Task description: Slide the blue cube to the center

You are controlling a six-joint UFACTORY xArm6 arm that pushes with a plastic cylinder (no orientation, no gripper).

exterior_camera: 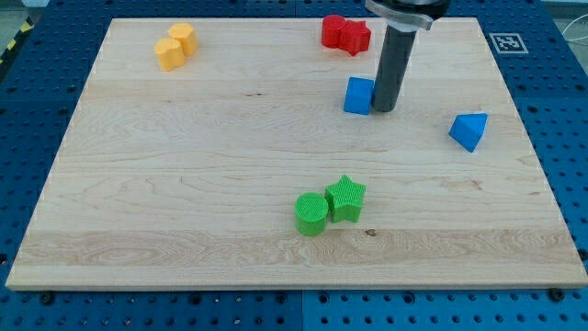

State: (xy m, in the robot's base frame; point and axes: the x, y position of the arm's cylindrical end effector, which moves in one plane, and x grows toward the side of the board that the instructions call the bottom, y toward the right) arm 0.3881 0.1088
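The blue cube sits on the wooden board, right of the middle and toward the view's top. My tip stands on the board just to the cube's right, touching or nearly touching its right side. The dark rod rises from there to the view's top edge.
A second blue block, a wedge-like shape, lies at the view's right. Two red blocks sit together at the top, above the cube. Two yellow blocks sit at the top left. A green cylinder and a green star touch near the bottom middle.
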